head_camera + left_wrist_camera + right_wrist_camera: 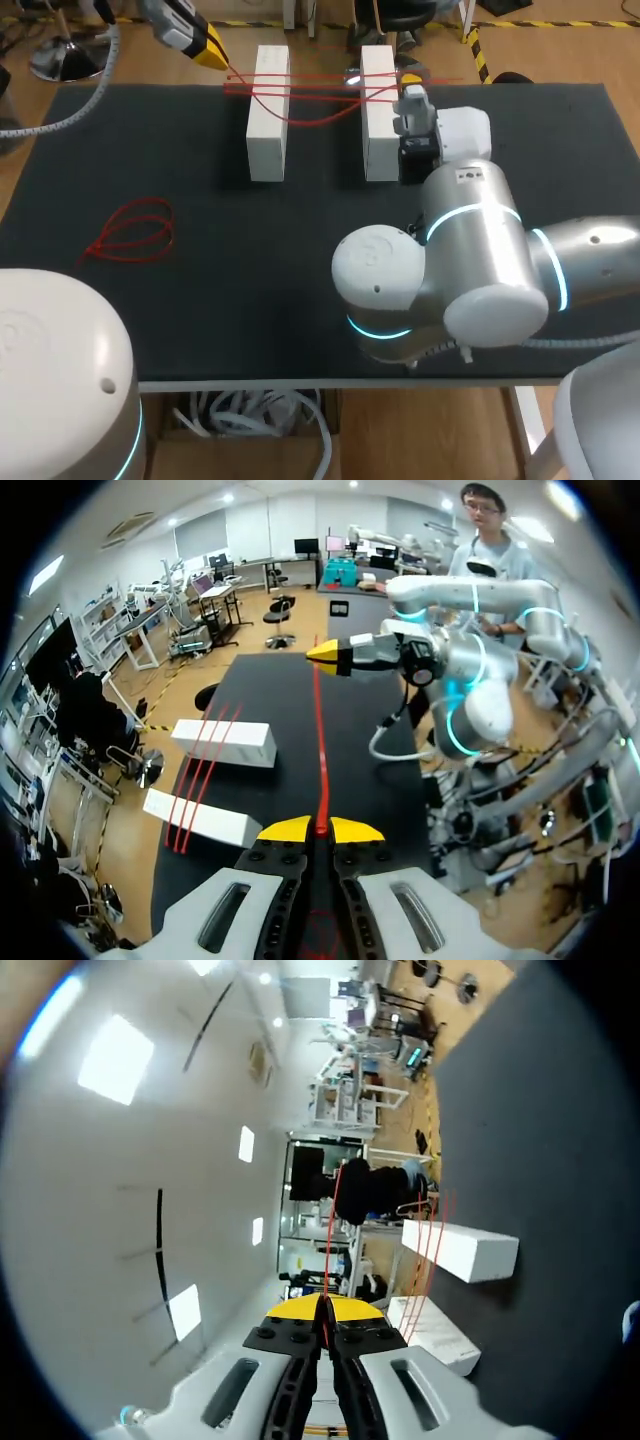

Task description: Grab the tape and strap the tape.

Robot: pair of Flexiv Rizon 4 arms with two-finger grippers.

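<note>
A dark bench holds two white blocks, one on the left and one on the right, lying side by side with a gap between them near the far edge. Red tape runs across the tops of both blocks in several strands, and one strand sags into the gap.

The left gripper hangs above the far left corner of the bench, beyond the left block. Its yellow tips are pinched together on the tape, which stretches straight ahead from them to the other arm.

The right gripper is beside the outer side of the right block, its arm coming in from the right. Its tips are also closed tight, with a thin red strand of the tape clamped between them.

A separate loose tangle of red strands lies flat on the left part of the bench, well apart from the blocks.
</note>
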